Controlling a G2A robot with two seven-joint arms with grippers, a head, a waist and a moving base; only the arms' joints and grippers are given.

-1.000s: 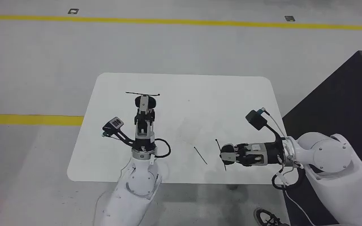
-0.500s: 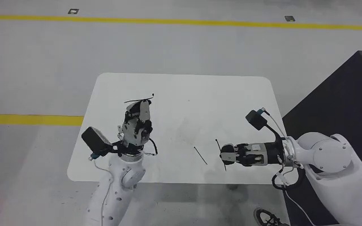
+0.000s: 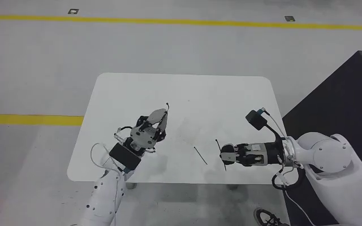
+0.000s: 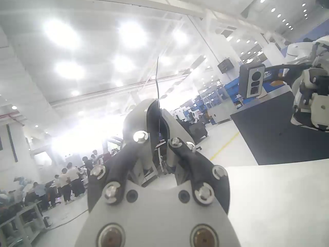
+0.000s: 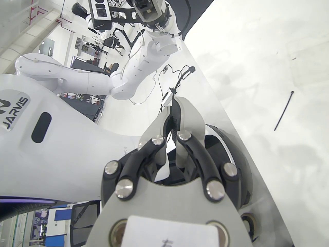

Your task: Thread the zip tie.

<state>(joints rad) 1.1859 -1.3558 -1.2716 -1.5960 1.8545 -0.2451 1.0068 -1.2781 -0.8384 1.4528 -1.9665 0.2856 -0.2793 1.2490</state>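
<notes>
1 loose tie (image 3: 200,155) rests on white table (image 3: 226,96); left end effector (image 4: 158,104), right end effector (image 3: 223,153) clamp zip ties (image 4: 157,78) (image 3: 217,143).

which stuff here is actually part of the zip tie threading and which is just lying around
In use:
- zip tie, pinched in the left hand
- second zip tie, held by the right hand

Lying about:
- spare zip tie, flat on the table between the hands

A white table (image 3: 226,96) is standing on a pale grey floor (image 3: 169,51). A yellow line (image 3: 169,21) is running beyond it. A dark mat (image 3: 334,96) is lying alongside. Ceiling lights (image 4: 61,34) are glaring overhead. What appear to be blue racks (image 4: 205,96) are standing far off.
</notes>
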